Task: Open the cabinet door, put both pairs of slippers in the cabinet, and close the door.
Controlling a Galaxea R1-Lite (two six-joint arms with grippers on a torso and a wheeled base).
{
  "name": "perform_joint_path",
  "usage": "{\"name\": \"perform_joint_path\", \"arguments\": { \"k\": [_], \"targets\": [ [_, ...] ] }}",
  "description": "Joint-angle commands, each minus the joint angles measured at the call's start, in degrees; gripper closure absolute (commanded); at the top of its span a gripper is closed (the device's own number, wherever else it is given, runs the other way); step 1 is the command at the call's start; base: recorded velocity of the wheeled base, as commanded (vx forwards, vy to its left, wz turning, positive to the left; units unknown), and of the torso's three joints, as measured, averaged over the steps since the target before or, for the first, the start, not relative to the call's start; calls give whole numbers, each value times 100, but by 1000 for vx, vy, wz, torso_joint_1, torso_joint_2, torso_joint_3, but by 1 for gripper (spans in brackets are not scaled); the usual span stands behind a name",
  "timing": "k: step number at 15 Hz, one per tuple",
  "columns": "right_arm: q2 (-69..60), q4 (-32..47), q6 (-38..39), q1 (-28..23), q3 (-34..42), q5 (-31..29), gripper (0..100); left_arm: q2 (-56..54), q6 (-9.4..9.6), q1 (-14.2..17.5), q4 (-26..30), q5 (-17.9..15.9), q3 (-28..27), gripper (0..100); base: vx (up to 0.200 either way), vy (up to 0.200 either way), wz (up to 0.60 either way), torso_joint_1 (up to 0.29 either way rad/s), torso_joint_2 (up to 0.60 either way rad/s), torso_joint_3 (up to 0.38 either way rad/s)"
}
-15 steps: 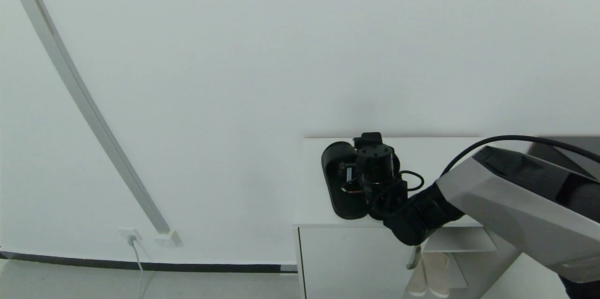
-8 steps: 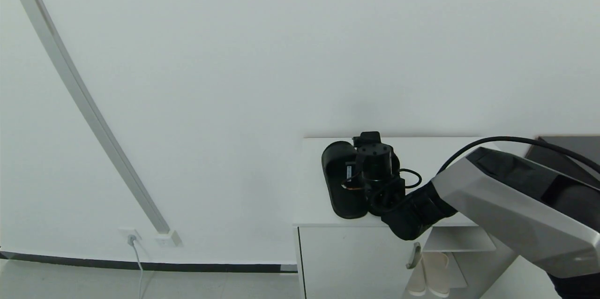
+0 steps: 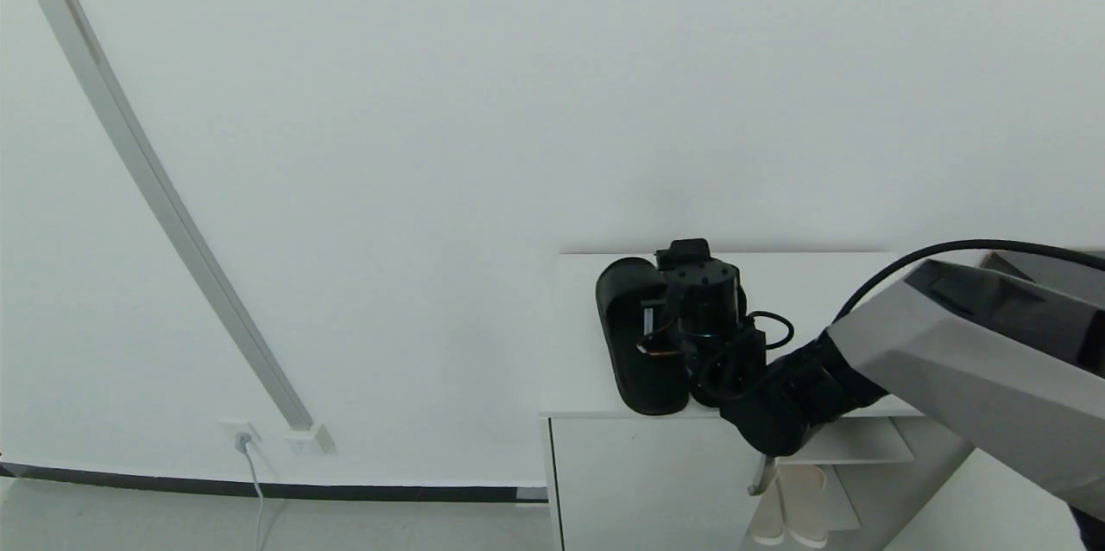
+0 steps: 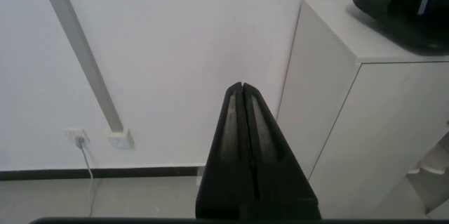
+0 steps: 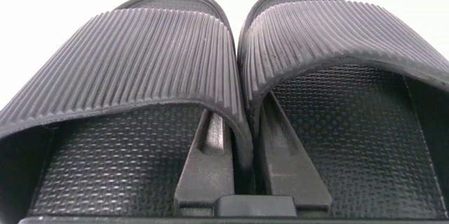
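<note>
Right wrist view looks straight into the black slippers [image 5: 161, 62], a ribbed pair lying side by side on their soles. The right gripper [image 5: 242, 140] has one of its fingers [image 5: 207, 161] pushed under each strap. The fingers pinch the two touching inner side walls between them.

From the head view, the black slippers [image 3: 634, 335] sit on the top of the white cabinet [image 3: 578, 335], toward its left and near edge. The right arm comes in from the right to meet them.

Below the top, the left door [image 3: 647, 486] is closed, with a slim handle [image 3: 761, 475] at its right edge. To the right of it the cabinet is open, showing a shelf [image 3: 855, 443]. The white slippers [image 3: 790, 503] stand together inside, under that shelf.

The left gripper [image 4: 243, 147] hangs low, left of the cabinet and well apart from it, its fingers pressed together on nothing. In the left wrist view a small pale patch on the slipper is too small to make out.

On the far wall, a grey trunking strip [image 3: 155, 180] slants down to two wall sockets [image 3: 237, 434] near the floor.
</note>
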Motion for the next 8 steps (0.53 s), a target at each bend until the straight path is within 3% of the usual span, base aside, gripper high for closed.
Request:
{"name": "perform_joint_path", "arguments": {
  "k": [1, 6, 8],
  "targets": [
    [-949, -46, 4, 245, 864, 388, 100, 7, 4, -1, -1, -4, 0, 100, 0, 0, 0, 0, 0, 0],
    [-1749, -1101, 13, 465, 2666, 1354, 100, 7, 4, -1, -1, -4, 0, 100, 0, 0, 0, 0, 0, 0],
    [-1924, -1277, -23, 465, 2991, 1864, 100, 7, 13, -1, -1, -4, 0, 100, 0, 0, 0, 0, 0, 0]
  ]
}}
